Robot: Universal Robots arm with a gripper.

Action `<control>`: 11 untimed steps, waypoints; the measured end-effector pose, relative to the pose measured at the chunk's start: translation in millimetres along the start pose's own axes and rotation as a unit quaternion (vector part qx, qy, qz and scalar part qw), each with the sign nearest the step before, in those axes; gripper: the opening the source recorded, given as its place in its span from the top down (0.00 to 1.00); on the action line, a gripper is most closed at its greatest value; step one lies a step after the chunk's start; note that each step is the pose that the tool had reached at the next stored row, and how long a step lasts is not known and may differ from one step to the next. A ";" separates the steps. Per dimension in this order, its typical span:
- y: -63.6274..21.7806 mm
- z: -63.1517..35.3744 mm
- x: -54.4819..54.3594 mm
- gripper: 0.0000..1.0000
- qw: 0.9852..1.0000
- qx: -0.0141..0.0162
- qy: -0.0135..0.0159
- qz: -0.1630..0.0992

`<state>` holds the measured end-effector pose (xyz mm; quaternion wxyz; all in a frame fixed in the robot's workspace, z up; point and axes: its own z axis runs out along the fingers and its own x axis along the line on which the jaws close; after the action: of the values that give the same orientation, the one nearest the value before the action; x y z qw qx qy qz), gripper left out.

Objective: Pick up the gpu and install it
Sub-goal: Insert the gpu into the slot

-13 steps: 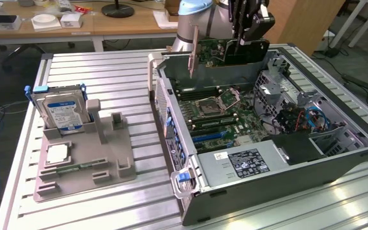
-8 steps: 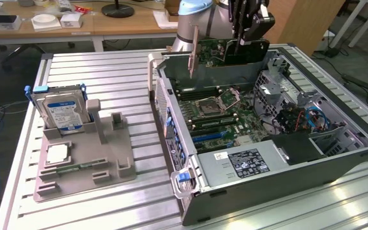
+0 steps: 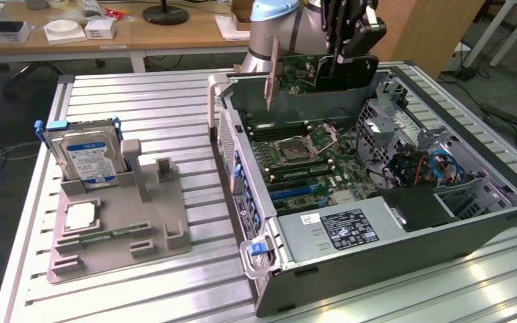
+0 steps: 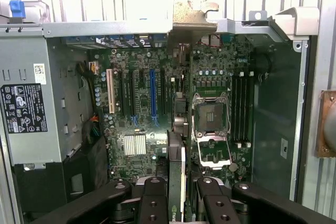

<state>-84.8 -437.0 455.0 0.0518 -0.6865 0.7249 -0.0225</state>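
The gpu (image 3: 326,73) is a dark circuit card with a silvery end bracket (image 3: 274,67). It hangs upright over the far end of the open computer case (image 3: 268,269), above the motherboard (image 3: 303,168). My gripper (image 3: 347,50) is shut on the card's top edge. In the wrist view the gpu (image 4: 176,171) shows edge-on between my two black fingers (image 4: 153,203), and its bracket (image 4: 191,14) points at the case's rear wall. Below it lie the expansion slots (image 4: 152,93), one blue and one white.
A grey holder (image 3: 142,222) on the exterior view's left carries a silver hard drive (image 3: 83,156) with a blue label, a processor chip (image 3: 81,215) and a green memory stick (image 3: 106,235). The power supply (image 3: 344,229), the open processor socket (image 4: 210,116) and cables (image 3: 420,168) fill the case.
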 end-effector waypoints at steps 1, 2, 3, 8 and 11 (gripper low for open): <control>0.0 0.6 0.0 0.74 1.000 0.000 0.000 0.000; 0.1 1.8 0.1 0.74 1.000 0.000 0.000 0.000; 0.3 3.5 0.1 0.74 1.000 0.000 0.000 0.000; 0.2 12.7 0.6 0.74 1.000 0.001 0.001 0.013; 0.8 18.3 1.0 0.74 0.999 0.002 0.004 0.035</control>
<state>-83.7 -437.3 436.7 0.0511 -0.6607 0.7485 -0.0244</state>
